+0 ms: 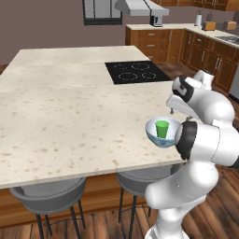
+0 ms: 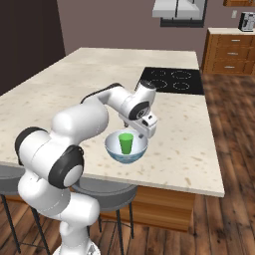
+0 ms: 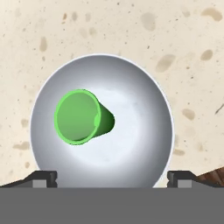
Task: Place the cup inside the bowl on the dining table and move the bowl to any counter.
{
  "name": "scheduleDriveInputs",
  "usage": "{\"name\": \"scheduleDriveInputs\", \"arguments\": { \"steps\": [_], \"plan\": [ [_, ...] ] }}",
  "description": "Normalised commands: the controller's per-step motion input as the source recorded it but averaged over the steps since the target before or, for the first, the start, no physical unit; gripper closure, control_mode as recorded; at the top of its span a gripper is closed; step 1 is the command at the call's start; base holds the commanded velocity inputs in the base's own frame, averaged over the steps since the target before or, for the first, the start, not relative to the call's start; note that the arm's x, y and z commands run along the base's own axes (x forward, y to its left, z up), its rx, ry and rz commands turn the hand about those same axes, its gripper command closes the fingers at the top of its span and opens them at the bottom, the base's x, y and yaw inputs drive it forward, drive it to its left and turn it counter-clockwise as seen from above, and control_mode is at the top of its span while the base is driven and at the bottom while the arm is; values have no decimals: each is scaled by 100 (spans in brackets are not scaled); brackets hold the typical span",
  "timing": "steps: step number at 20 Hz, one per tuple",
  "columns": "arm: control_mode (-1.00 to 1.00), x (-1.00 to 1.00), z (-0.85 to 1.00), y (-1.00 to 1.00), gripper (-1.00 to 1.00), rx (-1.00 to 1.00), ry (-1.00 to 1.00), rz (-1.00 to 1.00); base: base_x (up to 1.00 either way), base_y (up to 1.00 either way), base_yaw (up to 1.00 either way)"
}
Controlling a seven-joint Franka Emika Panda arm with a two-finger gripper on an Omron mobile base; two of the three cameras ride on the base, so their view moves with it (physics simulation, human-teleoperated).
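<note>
The green cup stands upright inside the white bowl, which rests on the dining table close to its near edge. In the hand view the cup sits left of centre in the bowl. My gripper hangs just above the bowl's far side, open, touching nothing. Its fingertips stand wide apart, one at each side of the bowl's rim.
A black cooktop is set into the table beyond the bowl. Grey stools stand under the near edge. A counter over wooden cabinets runs along the back right, across wood floor.
</note>
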Motion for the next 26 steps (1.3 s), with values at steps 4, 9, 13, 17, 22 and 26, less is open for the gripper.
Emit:
{"name": "scheduleDriveInputs", "arguments": {
  "steps": [4, 9, 13, 17, 22, 26],
  "plan": [
    [-100, 0, 0, -21, -100, 5, 0, -5, 0, 0, 0],
    [-100, 0, -12, -27, -100, 4, 0, -4, 0, 0, 0],
    [-100, 0, -16, -29, -100, 1, 0, -2, 0, 0, 0],
    [-100, 0, -25, -14, -100, 0, -3, 0, 0, 0, 0],
    [-100, 0, -22, -1, -100, 0, -8, 1, 0, 0, 0],
    [-100, 0, -16, 0, -100, 0, -9, 3, 0, 0, 0]
  ]
}}
